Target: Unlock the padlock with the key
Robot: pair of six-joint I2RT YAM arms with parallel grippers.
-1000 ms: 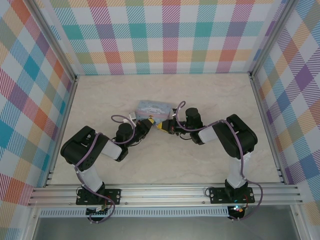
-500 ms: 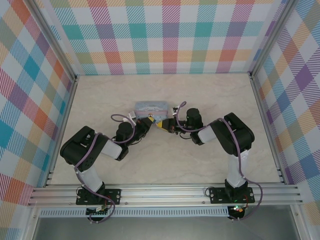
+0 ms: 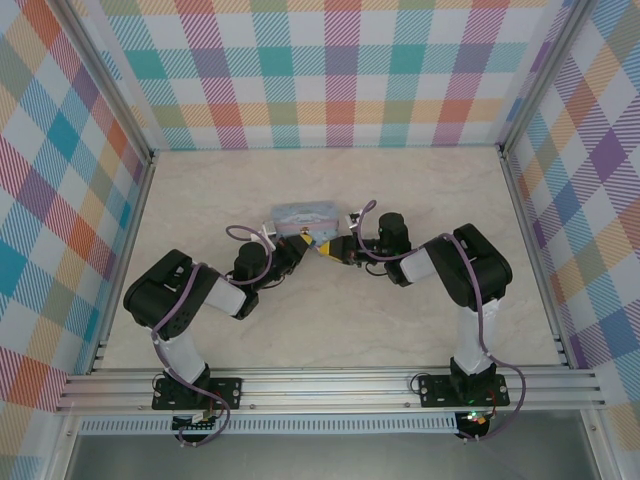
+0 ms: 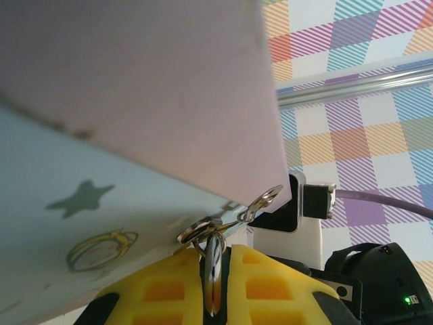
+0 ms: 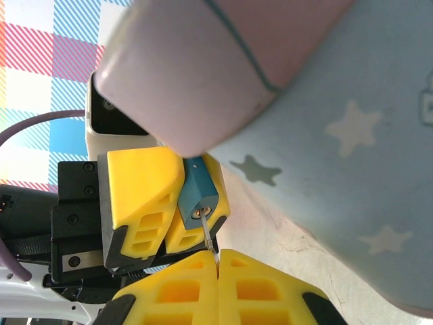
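Observation:
The blue padlock [image 5: 198, 193] is clamped between the yellow fingers [image 5: 139, 186] of my left gripper [image 4: 215, 254], just under the corner of the tin box. Its silvery shackle [image 4: 214, 264] runs through the tin's metal ring [image 4: 199, 231]. My right gripper [image 5: 218, 256] is shut on the thin grey key [image 5: 209, 235], whose tip sits in the padlock's keyhole. From the top view the left gripper [image 3: 300, 243] and the right gripper [image 3: 325, 250] meet tip to tip in front of the tin.
The pale-blue star-printed tin box [image 3: 300, 214] lies mid-table right behind the grippers and looms close over both wrist cameras as the tin [image 5: 338, 101]. Checked walls and aluminium rails [image 3: 330, 385] ring the marble tabletop.
The tin and both gripper tips have hardly moved. The right wrist has turned a little. Both grips are unchanged.

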